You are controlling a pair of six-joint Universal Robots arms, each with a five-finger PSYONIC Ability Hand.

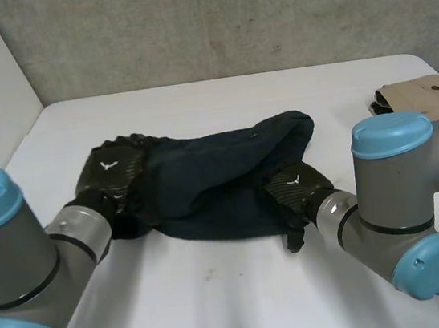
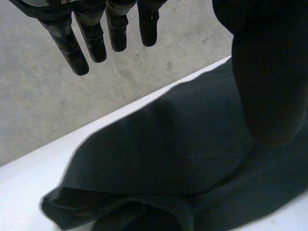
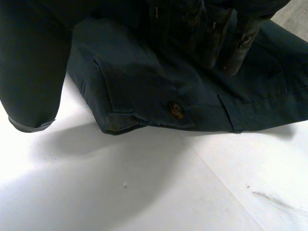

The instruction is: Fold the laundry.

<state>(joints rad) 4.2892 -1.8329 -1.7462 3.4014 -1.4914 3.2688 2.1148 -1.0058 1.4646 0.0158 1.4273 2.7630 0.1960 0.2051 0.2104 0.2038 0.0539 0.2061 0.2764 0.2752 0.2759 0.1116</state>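
On the table [image 1: 222, 309] the dark garment [image 1: 222, 181] runs crosswise, left hand [image 1: 113, 175] and right hand [image 1: 296, 187] at its ends, both straight-fingered, pinching nothing.

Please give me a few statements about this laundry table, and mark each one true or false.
1. A dark navy garment lies on the white table. True.
2. A beige cloth lies beside the left arm. False: it lies on the table's right side, beyond the right arm.
3. The garment has a button close to the right hand. True.
4. The left hand is clenched into a fist. False: its fingers are straight and hold nothing.
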